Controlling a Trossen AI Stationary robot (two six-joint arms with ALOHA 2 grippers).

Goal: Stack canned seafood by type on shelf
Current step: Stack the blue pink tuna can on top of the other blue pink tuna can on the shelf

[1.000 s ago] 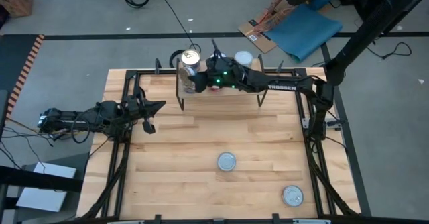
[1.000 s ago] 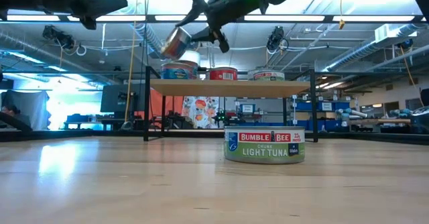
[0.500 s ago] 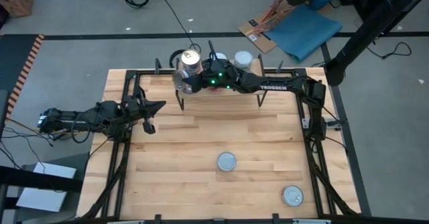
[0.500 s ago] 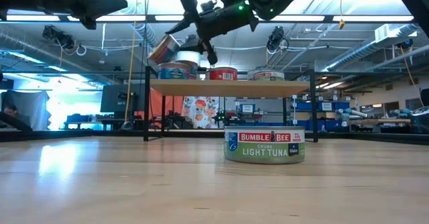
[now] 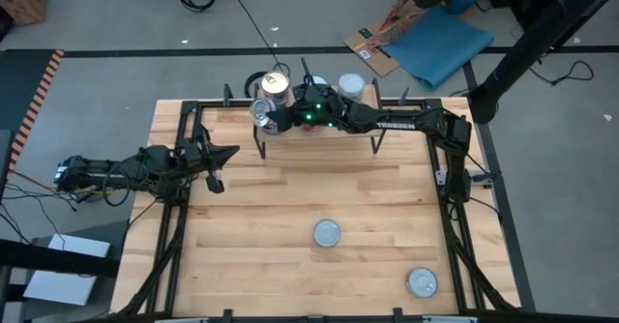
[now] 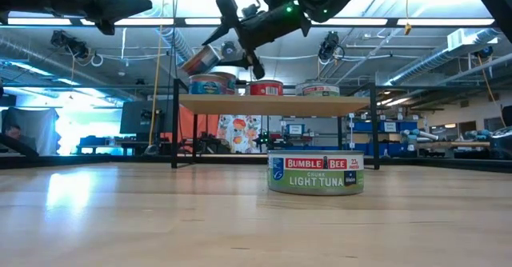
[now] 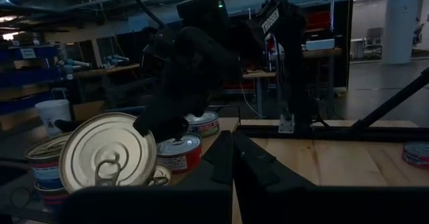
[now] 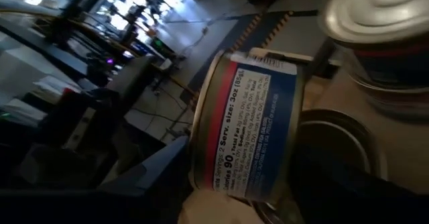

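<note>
While the right arm is reaching across the far side of the table (image 5: 290,197), its right gripper (image 5: 274,118) is hovering at the left end of the shelf (image 6: 272,105). A tilted tin (image 6: 200,60) with a red and blue label is sitting in it, top facing left and lower edge just over the left stack of tins (image 6: 210,84). Whether the right gripper is clamping this tin or letting it go, I cannot tell.

On the shelf, the left stack is showing a gold top (image 5: 275,84) from above. A red-labelled tin (image 6: 265,88) is standing in the middle, and a third tin (image 6: 318,89) is sitting to its right.

Off the shelf, a tuna tin (image 6: 315,173) is resting upright near the middle of the table. Another silver-topped tin (image 5: 422,282) is lying near the right corner closest to me.

The left gripper (image 5: 218,154) is waiting clenched shut and empty above the table's left edge, well apart from the shelf.
</note>
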